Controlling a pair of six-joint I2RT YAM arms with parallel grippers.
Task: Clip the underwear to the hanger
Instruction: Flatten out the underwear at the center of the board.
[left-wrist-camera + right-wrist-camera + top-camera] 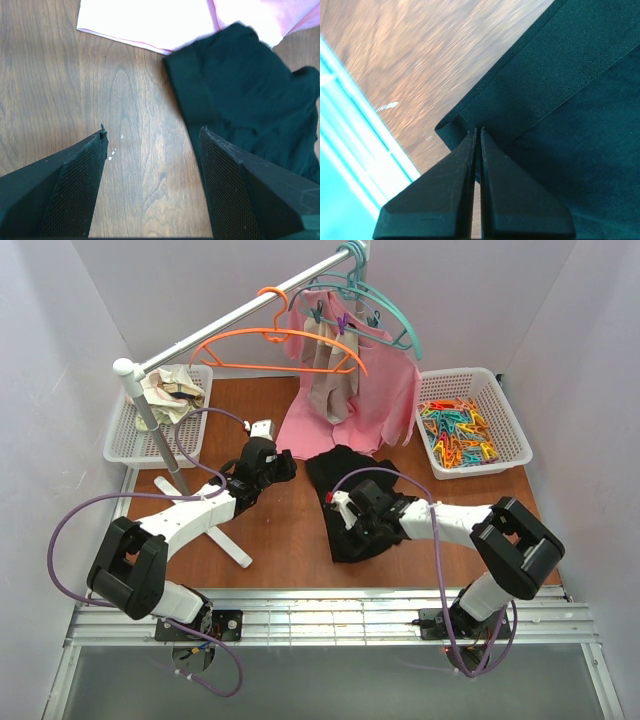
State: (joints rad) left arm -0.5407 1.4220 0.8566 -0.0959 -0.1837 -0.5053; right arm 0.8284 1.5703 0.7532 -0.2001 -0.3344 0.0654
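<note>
Mid-surface, toward the near edge, the underwear (pixel 335 470) lies with its waistband (pixel 545 75) pinched by the right pincer (pixel 478 131) while the left pincer (pixel 152 132) hangs spread beside it; next, seemingly, a lift to the hanger (pixel 275 332) at the far edge.

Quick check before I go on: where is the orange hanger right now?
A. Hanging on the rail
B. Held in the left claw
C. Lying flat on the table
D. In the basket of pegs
A: the orange hanger hangs by its hook from the rail, above the table.
</note>
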